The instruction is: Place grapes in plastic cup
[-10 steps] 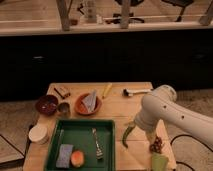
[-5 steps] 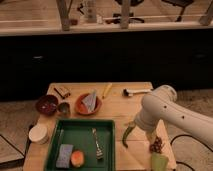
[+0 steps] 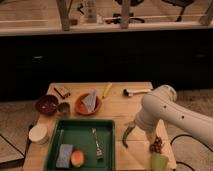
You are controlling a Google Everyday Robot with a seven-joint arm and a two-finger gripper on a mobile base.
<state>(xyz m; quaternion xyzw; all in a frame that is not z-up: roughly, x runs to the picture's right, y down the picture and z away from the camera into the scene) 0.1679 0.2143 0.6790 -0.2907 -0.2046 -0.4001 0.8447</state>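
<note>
No shift is noted since the earlier frames. The gripper [image 3: 149,139] is held low by the right edge of the wooden table [image 3: 119,111]; it is open. The small dark purple-red grapes [image 3: 156,145] are seen just beside it. The pale lime-green translucent plastic cup [image 3: 159,162] is set at the front edge, and the long green pepper [image 3: 127,136] lies left of the gripper.

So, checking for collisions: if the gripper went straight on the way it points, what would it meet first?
The gripper points down over the table's near corner. Likely the grapes, right beneath it, beside the plastic cup; depth is unclear.
</note>
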